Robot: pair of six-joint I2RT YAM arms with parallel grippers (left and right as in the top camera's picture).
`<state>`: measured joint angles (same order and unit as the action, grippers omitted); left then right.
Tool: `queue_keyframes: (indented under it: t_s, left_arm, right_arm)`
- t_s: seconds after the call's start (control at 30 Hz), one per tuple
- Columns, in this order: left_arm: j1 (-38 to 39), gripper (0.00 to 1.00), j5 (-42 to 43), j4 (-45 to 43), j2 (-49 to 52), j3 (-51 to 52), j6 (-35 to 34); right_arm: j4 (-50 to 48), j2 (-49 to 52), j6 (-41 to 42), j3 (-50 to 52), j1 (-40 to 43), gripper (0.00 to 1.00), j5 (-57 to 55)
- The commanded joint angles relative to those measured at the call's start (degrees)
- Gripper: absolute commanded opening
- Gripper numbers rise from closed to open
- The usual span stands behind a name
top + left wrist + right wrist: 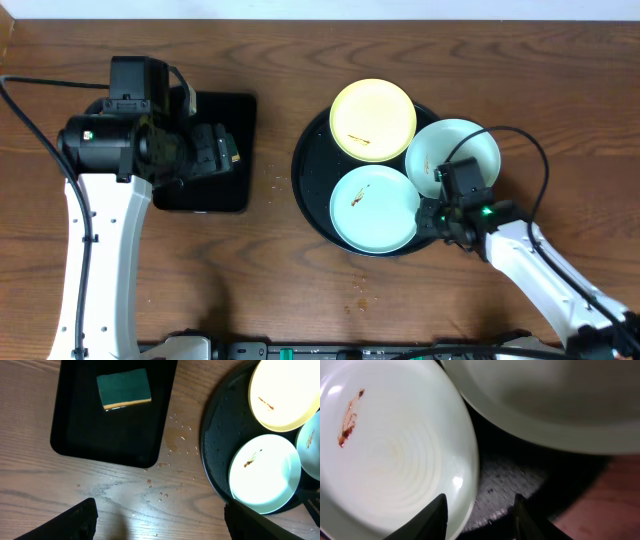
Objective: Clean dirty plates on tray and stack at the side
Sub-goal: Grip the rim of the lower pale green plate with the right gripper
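Observation:
On the round black tray [310,175] lie three dirty plates: a pale yellow one [372,120] at the back, a mint one [455,155] on the right and a mint one [373,208] in front, each with a brown smear. My right gripper [437,215] is down at the front mint plate's right edge. Seen from the right wrist, the gripper [480,515] is open and straddles that plate's [395,450] rim, one finger over the plate, the other over the tray [520,475]. My left gripper [160,525] hangs wide open and holds nothing above a rectangular black tray.
A rectangular black tray [75,435] at the left holds a green and yellow sponge [124,388]. Water drops [175,440] dot the wood between the two trays. Small crumbs [360,285] lie in front of the round tray. The left arm [110,150] overhangs the rectangular tray.

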<state>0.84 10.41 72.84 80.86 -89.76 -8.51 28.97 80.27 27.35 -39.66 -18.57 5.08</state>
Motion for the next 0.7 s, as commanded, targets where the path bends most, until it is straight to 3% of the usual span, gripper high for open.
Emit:
queue_keyframes:
  t_s: [0.0, 0.27, 0.67]
  left_arm:
    - [-0.1, 0.82, 0.5, 0.0, 0.4, 0.4, 0.8]
    - [-0.1, 0.82, 0.5, 0.2, 0.4, 1.6, 0.8]
    - [-0.1, 0.81, -1.1, -0.8, 0.4, 4.0, 0.8]
  right_arm:
    - [-0.9, 1.4, 0.9, 0.2, -0.8, 0.37, -0.9]
    - [-3.9, 1.6, 0.9, 0.2, -1.0, 0.23, -1.9]
    - [-5.2, 5.4, 0.9, 0.2, -5.6, 0.20, -2.2]
